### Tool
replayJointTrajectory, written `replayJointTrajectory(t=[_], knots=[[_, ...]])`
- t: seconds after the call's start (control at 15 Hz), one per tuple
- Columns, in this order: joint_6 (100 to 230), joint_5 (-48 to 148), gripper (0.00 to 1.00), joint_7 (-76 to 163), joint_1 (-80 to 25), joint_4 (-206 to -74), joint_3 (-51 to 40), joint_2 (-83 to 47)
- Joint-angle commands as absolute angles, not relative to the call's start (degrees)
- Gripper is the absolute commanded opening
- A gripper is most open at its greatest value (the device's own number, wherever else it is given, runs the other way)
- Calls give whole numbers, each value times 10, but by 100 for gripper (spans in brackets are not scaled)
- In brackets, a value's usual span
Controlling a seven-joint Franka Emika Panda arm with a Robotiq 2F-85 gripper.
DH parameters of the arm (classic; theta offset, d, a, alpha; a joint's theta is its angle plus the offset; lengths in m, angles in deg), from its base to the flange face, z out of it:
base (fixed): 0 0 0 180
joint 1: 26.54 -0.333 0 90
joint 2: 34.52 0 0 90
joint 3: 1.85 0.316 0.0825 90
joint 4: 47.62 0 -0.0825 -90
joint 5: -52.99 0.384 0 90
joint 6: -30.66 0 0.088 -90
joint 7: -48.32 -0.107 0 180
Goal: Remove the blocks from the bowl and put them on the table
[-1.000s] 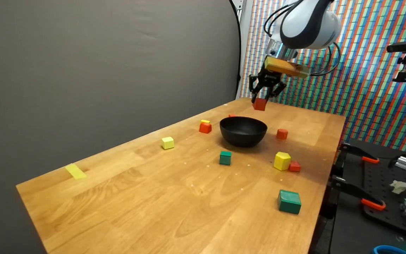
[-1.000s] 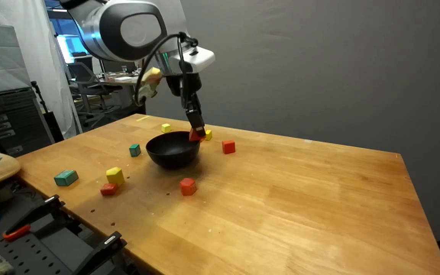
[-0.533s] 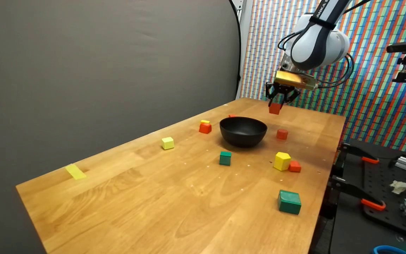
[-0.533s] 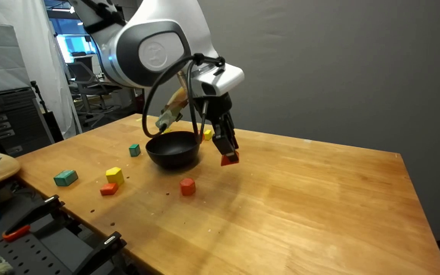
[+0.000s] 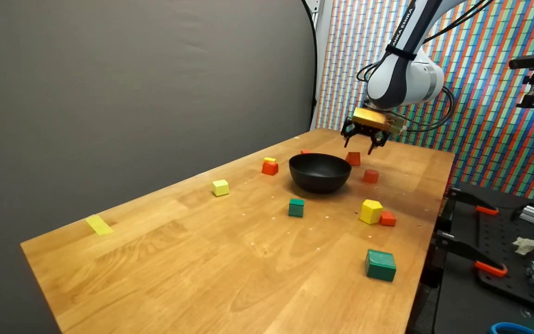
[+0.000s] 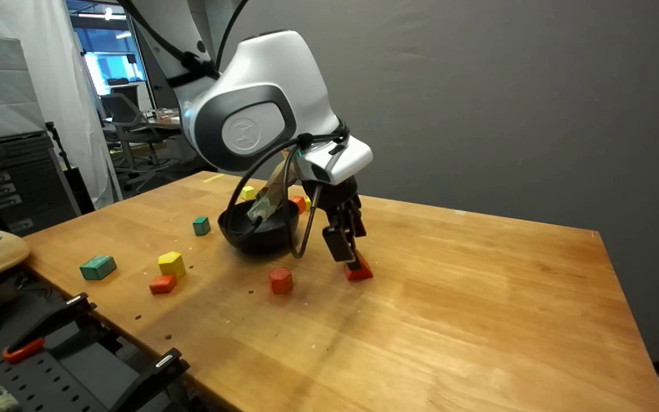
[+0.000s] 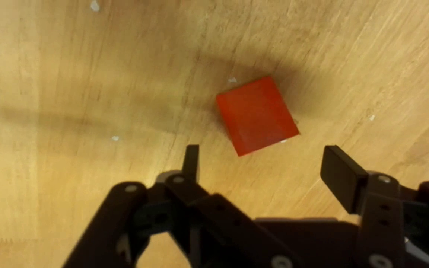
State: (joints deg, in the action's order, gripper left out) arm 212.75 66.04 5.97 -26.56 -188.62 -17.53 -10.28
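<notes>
A red block (image 5: 353,158) rests on the table (image 5: 202,269) beyond the bowl; it also shows in an exterior view (image 6: 363,273) and in the wrist view (image 7: 257,116). My gripper (image 5: 359,148) is open and empty just above it. In the wrist view the fingers (image 7: 261,160) stand wide apart, with the block ahead of them and untouched. The black bowl (image 5: 320,181) stands upright; no block shows in the visible part of its inside, and its floor is partly hidden. A green block (image 5: 296,208), a yellow block (image 5: 371,212) and a red hexagonal block (image 5: 371,176) lie around it.
More blocks lie on the table: a large green one (image 5: 380,265), a small red one (image 5: 387,218), a pale yellow one (image 5: 220,187) and a red one (image 5: 270,168). A pale yellow strip (image 5: 99,225) lies by the edge. Black clamps (image 6: 152,375) sit along one side.
My gripper carried the red block away from the bowl and down to the table. The fingers have opened, and the block now rests on the table below them.
</notes>
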Motion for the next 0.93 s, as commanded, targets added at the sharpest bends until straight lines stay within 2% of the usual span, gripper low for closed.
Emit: replayJointTrajectory(t=[0.0,0.2,0.33,0.47,0.53,0.87], knots=[[2121,656,100,108,-194,-1945,-106,-205],[2061,668,100,182,-111,-1990,8,-292],[2000,669,100,223,-114,-2025,22,-353],[1932,670,100,263,-169,-2058,-17,-415],[1977,667,100,224,-172,-2007,-29,-332],[1937,659,100,242,-177,-2052,-24,-401]])
